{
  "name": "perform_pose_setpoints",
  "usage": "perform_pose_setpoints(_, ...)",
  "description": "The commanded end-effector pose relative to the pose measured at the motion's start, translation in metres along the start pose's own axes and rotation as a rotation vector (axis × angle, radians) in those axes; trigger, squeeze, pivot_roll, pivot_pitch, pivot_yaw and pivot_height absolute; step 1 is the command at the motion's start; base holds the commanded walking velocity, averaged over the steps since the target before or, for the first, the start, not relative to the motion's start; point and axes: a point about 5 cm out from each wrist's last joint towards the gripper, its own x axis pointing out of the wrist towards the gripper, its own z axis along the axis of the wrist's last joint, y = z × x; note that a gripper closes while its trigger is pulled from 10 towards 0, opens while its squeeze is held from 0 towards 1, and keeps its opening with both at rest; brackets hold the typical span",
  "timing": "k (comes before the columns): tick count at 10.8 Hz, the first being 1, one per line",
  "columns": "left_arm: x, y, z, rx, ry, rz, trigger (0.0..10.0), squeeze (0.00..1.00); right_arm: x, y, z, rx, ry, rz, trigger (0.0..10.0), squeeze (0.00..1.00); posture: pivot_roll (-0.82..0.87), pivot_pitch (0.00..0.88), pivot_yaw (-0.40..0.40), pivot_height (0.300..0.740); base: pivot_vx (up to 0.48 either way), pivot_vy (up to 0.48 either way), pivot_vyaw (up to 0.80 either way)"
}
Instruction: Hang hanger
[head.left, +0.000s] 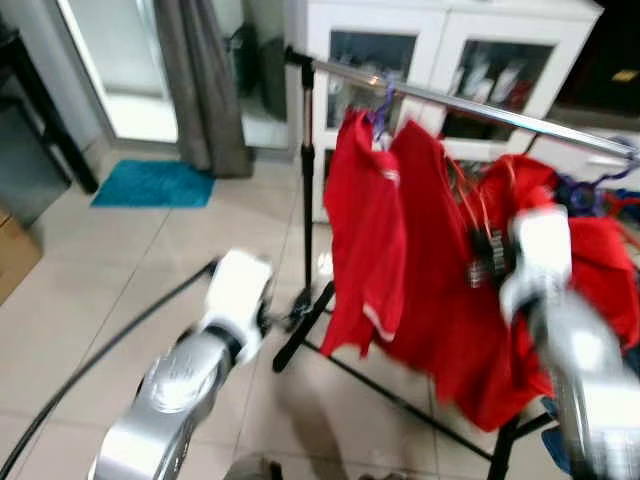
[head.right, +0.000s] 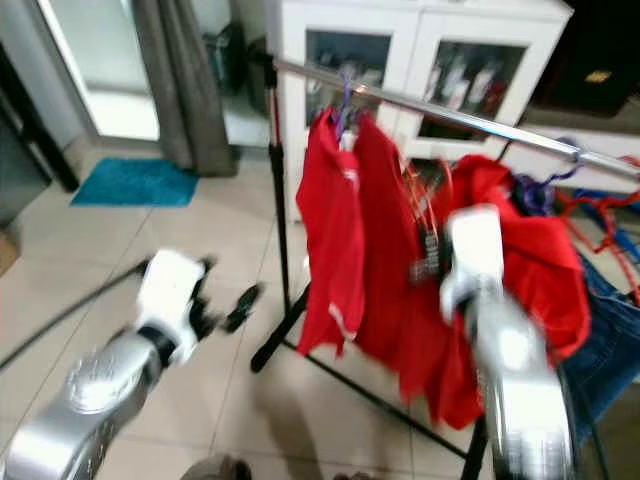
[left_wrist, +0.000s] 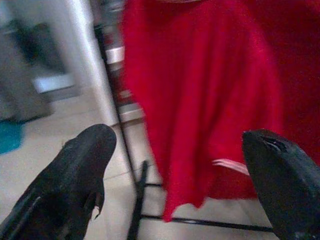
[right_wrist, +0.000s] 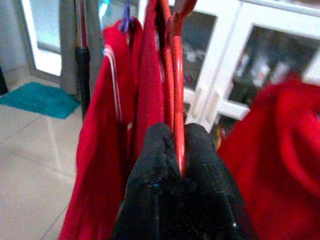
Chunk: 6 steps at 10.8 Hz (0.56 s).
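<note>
The left gripper (left_wrist: 175, 170) hangs low over the tiled floor (head.left: 120, 270), fingers spread wide and empty. Further on, the right gripper (right_wrist: 181, 165) is clamped tight on the thin red plastic hanger (right_wrist: 176, 75) carrying a red shirt (head.left: 440, 250), just below the long silver metal rail (head.left: 470, 105). To hang it well, I judge the hook should rise clear above the rail, then settle over a free stretch before release.

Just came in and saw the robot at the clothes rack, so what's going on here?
The robot is hanging laundry. Its right gripper is shut on a red hanger carrying a red garment, held up just below the metal rail. Another red shirt already hangs there on a purple hanger. The left gripper is open, low beside the rack, holding nothing.
</note>
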Motion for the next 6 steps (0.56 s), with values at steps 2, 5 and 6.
perform_pose_setpoints(2,-0.009,0.002,-0.005,-0.002,-0.036,0.060,10.0,0.00,-0.029,0.019,-0.010,0.001,0.043,-0.023,0.0,0.00,0.03,0.000,-0.022,0.740,0.000,0.000,0.00)
perform_pose_setpoints(5,-0.018,0.000,-0.010,-0.050,-0.050,0.099,10.0,0.00,-0.052,0.042,-0.026,0.031,0.128,-0.025,0.0,0.00,0.02,0.008,-0.033,0.740,0.000,0.000,0.00)
perform_pose_setpoints(6,-0.014,-0.003,-0.006,-0.042,-0.061,0.087,10.0,0.00,-0.048,0.043,-0.025,0.035,0.136,-0.019,10.0,0.00,0.02,0.024,-0.016,0.740,0.000,0.000,0.00)
